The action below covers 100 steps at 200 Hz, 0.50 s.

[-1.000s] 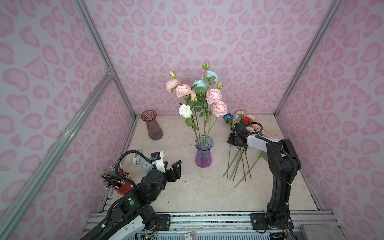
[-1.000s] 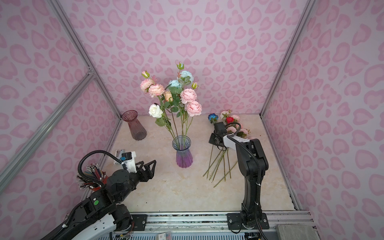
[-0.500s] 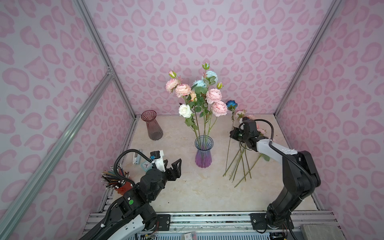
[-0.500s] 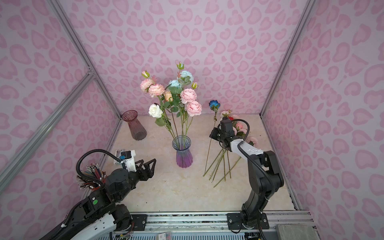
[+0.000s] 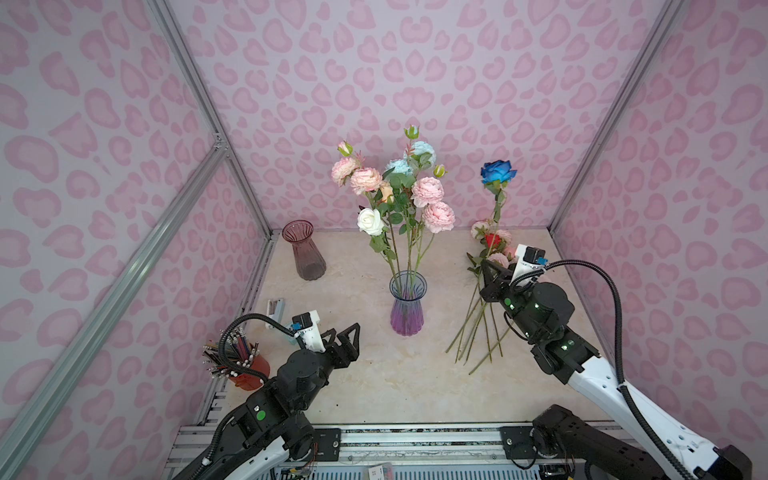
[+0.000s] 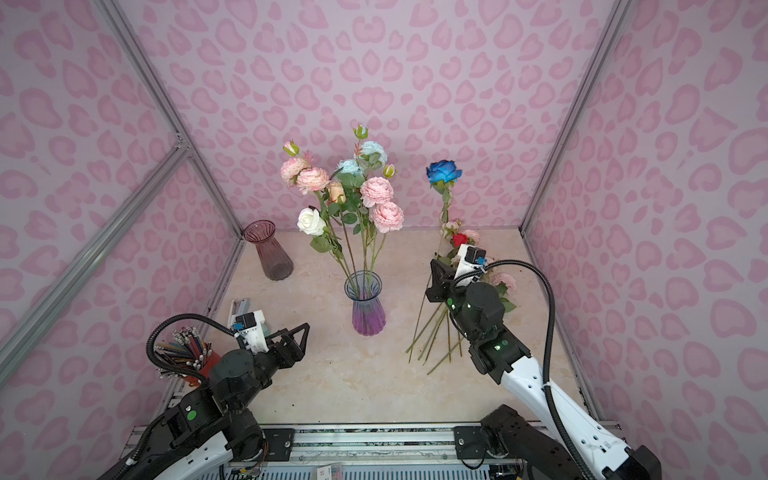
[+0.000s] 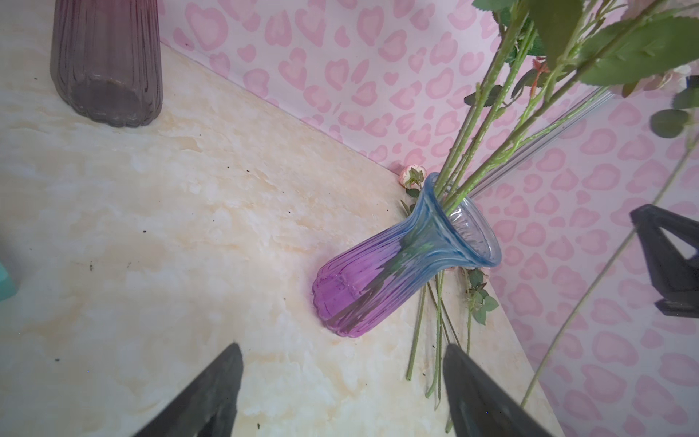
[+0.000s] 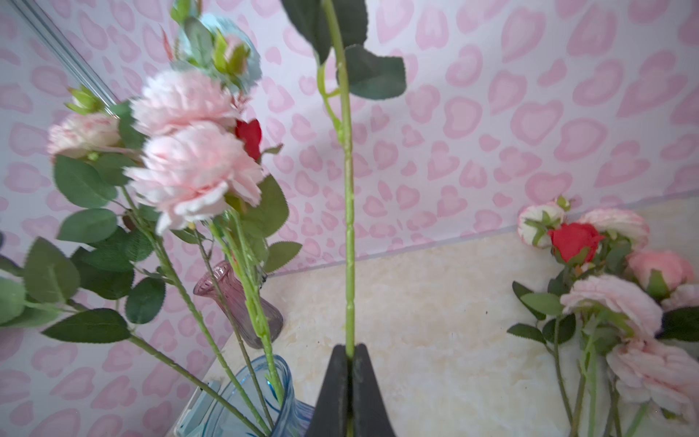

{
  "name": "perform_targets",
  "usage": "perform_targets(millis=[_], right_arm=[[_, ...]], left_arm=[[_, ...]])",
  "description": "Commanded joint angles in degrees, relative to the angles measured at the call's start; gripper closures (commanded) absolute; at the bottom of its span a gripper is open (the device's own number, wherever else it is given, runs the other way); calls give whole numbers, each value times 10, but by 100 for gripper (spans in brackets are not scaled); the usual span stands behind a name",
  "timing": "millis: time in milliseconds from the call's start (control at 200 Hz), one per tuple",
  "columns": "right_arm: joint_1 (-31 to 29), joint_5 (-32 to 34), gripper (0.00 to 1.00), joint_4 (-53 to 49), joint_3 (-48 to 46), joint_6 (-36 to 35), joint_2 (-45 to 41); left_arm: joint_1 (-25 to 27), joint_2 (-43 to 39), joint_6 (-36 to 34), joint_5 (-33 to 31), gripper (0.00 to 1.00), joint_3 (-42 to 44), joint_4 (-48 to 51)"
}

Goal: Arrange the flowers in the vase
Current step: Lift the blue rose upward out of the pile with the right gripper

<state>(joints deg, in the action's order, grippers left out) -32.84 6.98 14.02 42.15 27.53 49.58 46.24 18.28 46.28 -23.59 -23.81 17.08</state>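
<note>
Plainly, the blue rose (image 5: 498,171) was the one flower off the table. It stood nearly upright in the air to the right of the vase (image 5: 407,307), its head about level with the bunch of flowers (image 5: 399,195) standing in that vase (pink ones mostly, with a white one and two pale blue). The right gripper (image 5: 490,270) had its jaws pinched together on the rose's green stem (image 8: 348,227), about midway along it. In the right wrist view the stem rose straight out from between the two black fingers (image 8: 333,378).

The other flowers (image 5: 494,245) lay in a loose pile on the table (image 5: 374,374) behind and beneath that gripper, heads toward the back wall and stems fanned out toward the front. The right arm reached in from its base at the front right, its forearm slanting up and inward. Its wrist was turned so that the fingers pointed roughly level toward the back wall.

The left gripper (image 5: 345,330) had hold of nothing. Its jaws stood wide apart, aimed across the bare table toward the vase and well apart from it. The left arm was folded low at the front left. A second vase (image 5: 305,251), dusky pink, stood near the back left corner, and a cup of pencils (image 5: 245,365) sat just beside the left arm.
</note>
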Motion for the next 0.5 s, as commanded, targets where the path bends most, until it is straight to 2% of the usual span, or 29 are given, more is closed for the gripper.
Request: perform_targets(millis=[0,225,495], right_arm=[[-47,58,100,92,7,-76,-13],[-136,68,100,199,100,-193,61],[-144,35,100,262,258,-251,226]], left_arm=[[0,-21,30,-17,15,9,-17],[0,-50,38,3,15,20,-21],[1,-55,53,12,15,19,-13]])
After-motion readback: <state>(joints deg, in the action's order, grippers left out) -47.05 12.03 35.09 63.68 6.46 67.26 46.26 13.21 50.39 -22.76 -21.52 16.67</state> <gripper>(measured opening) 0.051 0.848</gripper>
